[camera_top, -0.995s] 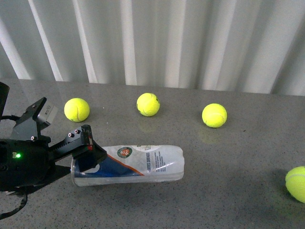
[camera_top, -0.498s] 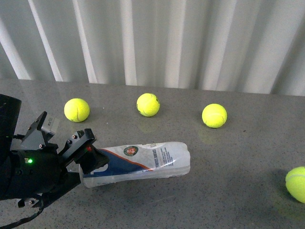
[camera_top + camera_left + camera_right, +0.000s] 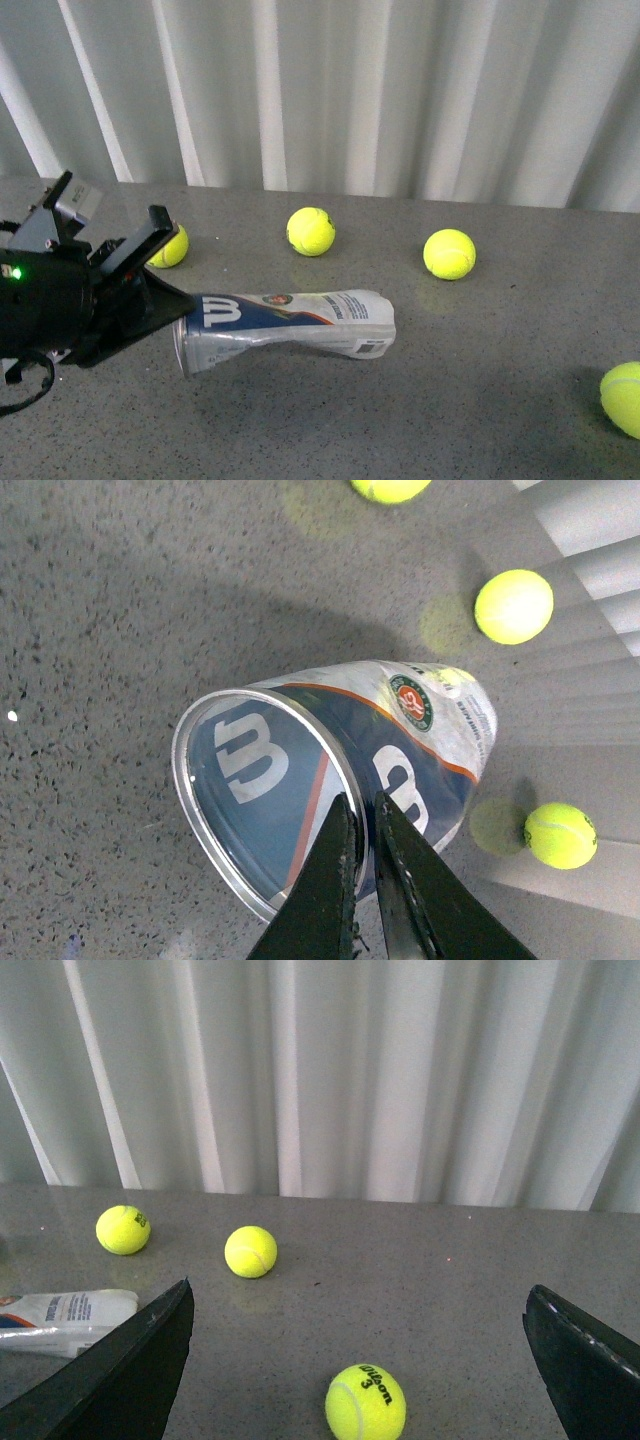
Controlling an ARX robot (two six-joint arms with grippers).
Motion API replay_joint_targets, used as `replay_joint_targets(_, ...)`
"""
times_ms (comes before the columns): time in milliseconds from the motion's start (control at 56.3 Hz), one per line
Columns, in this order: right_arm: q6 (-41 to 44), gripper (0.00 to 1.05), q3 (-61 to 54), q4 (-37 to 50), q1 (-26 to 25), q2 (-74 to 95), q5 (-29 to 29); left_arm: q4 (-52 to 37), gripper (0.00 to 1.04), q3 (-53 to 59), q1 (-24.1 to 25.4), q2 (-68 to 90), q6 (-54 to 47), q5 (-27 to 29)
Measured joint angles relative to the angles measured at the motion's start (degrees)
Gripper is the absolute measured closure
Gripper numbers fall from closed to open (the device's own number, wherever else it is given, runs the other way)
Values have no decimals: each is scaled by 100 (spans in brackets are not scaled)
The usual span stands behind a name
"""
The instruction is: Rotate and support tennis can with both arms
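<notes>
Tennis can [image 3: 300, 322]: lies on its side on the grey speckled table [image 3: 480, 400], left of centre. Its open end faces the left arm [image 3: 50, 300] and its closed end points to the robot's right.
Can's body: a clear plastic tube, smooth and straight-sided, with a metal rim [image 3: 180, 770] ringing the open mouth.
Can's label: blue and white with an orange stripe, and a large white "W" near the rim. A round red-and-green emblem and fine print sit further along, and there is a barcode low on the closed end.
Left gripper [image 3: 365, 805]: its fingers are drawn almost together, pinching the can's wall at the rim. One finger is inside the mouth and the other outside.
Contact with the table: whether the rim end rests on the surface or hangs just off it cannot be told.
Left arm: bulky and black, at the left edge of the front view, with a small green light [image 3: 14, 271] glowing.
Right gripper [image 3: 360, 1290]: its fingers are spread wide with nothing between them, well apart from the can. Only the can's closed end shows at the edge of the right wrist view.
Tennis balls: four yellow balls lie on the table, all apart from the can.
- The first ball [image 3: 170, 248] is half hidden behind the left gripper.
- The second ball [image 3: 311, 231] lies beyond the can.
- The third ball [image 3: 449, 254] is further right.
- The fourth ball [image 3: 622, 398] is at the right edge.
Backdrop: a white pleated curtain [image 3: 400, 90] runs along the table's far side.
</notes>
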State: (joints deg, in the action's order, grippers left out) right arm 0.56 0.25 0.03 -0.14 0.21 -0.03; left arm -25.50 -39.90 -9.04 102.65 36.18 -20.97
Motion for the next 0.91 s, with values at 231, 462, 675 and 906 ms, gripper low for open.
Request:
replay_joint_targets(231,0,7,0,0,0,0,0,216,101,-81,-79,-216,-302,240)
replay_joint_targets(462,0,7,0,0,0,0,0,2013,101,-986,-398,-1534,-2249,76)
replay_joint_targets(675,0,7,0,0,0,0,0,4225,101,-2400,-636,-1888,-4686,138)
replay_joint_targets(906,0,7,0,0,0,0,0,6148,101,-3484,-800,-1631,-7652,951)
